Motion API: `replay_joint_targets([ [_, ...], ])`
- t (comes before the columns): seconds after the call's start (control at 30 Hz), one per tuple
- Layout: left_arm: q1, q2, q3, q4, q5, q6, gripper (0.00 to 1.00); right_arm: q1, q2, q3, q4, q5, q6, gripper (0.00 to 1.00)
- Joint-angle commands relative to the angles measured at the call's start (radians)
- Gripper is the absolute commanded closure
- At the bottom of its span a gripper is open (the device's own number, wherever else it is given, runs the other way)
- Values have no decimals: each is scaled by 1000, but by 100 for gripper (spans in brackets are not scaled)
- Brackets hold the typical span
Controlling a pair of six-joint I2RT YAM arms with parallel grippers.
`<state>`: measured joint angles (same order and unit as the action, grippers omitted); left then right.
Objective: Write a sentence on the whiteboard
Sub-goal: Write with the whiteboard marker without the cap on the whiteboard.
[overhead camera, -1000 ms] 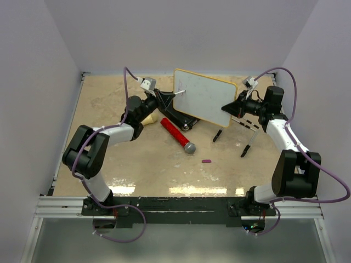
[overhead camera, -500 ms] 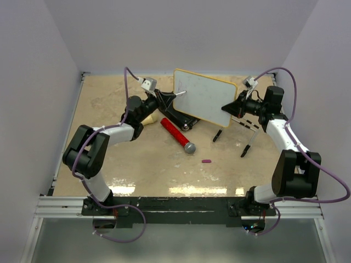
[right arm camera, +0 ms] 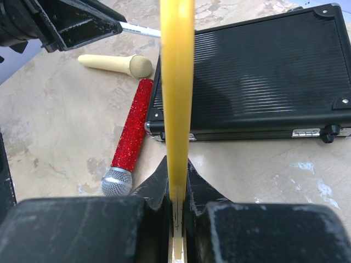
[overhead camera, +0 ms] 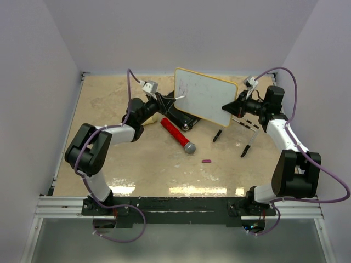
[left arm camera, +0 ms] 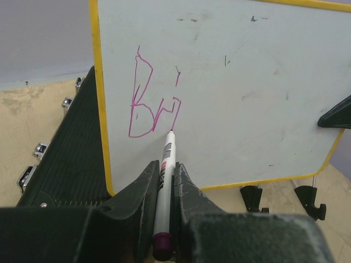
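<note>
Though half-hidden, black case (left arm camera: 68, 159) (behind whiteboard (left arm camera: 236, 93))

Top view:
- The sentence (left arm camera: 155, 107) is too small and faint for us to read from above.
- Black case (overhead camera: 176, 116) mostly hidden beneath the whiteboard (overhead camera: 208, 96).
- Cream microphone (overhead camera: 151, 117) largely covered by the left arm (overhead camera: 118, 131).
- Small purple object (overhead camera: 206, 161) on the table (overhead camera: 137, 164); too small for us to identify.

Left wrist:
- Whiteboard's top-left corner and right side run out of frame.
- Marker (left arm camera: 167, 150) barrel buried between the fingers of the left gripper (left arm camera: 166, 172).
- Right gripper (left arm camera: 335, 114) shows only as a dark wedge at the frame edge.

Right wrist:
- We see the whiteboard edge-on, its rim only; the writing face is hidden.
- A strip of the black case is lost behind that rim.
</note>
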<state>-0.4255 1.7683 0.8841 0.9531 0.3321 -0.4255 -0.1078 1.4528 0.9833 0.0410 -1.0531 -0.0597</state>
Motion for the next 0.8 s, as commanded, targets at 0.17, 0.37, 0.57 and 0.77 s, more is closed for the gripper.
replay_joint_targets([
  [0.17, 8, 25, -5, 19, -5, 27, 100, 8, 1, 26, -12, -19, -22, 100],
  [0.37, 8, 20, 39, 24, 25, 10, 100, 7, 0, 26, -12, -18, -22, 100],
  [0.57, 7, 2, 78, 22, 44, -7, 100, 8, 0, 25, -10, -18, -22, 100],
  [0.77, 7, -61, 58, 59, 84, -42, 100, 7, 1, 28, -13, -13, -25, 100],
])
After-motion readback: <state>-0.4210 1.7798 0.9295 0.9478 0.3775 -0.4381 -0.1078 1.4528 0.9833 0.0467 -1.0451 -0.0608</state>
